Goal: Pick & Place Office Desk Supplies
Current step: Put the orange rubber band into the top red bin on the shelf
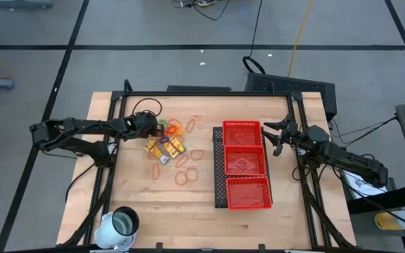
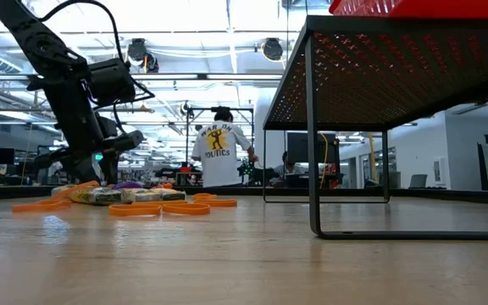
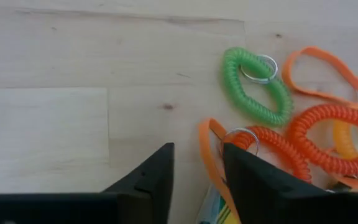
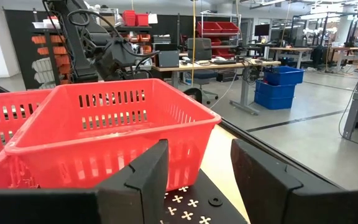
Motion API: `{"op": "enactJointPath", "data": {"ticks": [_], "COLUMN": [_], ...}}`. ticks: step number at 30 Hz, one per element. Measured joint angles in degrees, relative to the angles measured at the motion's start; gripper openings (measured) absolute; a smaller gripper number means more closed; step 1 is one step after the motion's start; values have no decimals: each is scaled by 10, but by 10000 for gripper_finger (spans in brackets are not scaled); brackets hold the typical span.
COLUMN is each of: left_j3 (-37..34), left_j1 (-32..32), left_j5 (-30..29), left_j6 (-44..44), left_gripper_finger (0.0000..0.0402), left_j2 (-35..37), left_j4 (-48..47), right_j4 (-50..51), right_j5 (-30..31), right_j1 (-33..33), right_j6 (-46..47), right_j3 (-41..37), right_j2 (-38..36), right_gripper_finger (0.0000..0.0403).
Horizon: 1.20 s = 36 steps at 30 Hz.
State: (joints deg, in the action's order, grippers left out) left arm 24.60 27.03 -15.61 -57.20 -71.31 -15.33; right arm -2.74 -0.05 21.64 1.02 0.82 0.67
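The supplies lie in a loose pile (image 1: 167, 140) on the wooden table: yellow-orange packets (image 1: 164, 147), orange rubber bands (image 1: 185, 172), a green coil with a metal ring (image 3: 253, 87) and an orange coil (image 3: 328, 137). My left gripper (image 3: 197, 158) points steeply down at the pile's left edge (image 1: 153, 128), open. One orange band (image 3: 207, 149) runs between its fingertips and under one finger. My right gripper (image 4: 197, 168) waits open and level beside the far compartment of the red tray (image 1: 245, 165), with nothing between its fingers. My left gripper comes down from above at a slant, its fingers on either side of the curved end of one orange band (image 3: 205, 134) that leans over a packet at the pile's edge. I cannot tell whether the fingers touch it.
The red three-compartment tray stands right of the pile on a dark mesh stand (image 2: 346, 102). A white cup (image 1: 121, 225) sits at the near left corner. Bare wood lies left of the pile and toward the near edge. A person (image 2: 217, 152) stands in the room beyond.
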Motion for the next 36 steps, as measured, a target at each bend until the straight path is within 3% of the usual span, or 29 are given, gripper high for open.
{"op": "enactJointPath", "data": {"ticks": [15, 23, 36], "left_j3": [0, 0, 0], "left_j1": [0, 0, -33], "left_j5": [-10, -14, -40], "left_j6": [39, 75, 156], "left_gripper_finger": [8, 3, 1], "left_j2": [0, 17, 178], "left_j4": [5, 38, 67], "right_j4": [0, 0, 0], "right_j5": [0, 0, 0], "right_j1": [0, 0, 0], "right_j6": [0, 0, 0], "right_j3": [0, 0, 0], "right_j2": [0, 0, 0], "right_gripper_finger": [166, 166, 166]}}
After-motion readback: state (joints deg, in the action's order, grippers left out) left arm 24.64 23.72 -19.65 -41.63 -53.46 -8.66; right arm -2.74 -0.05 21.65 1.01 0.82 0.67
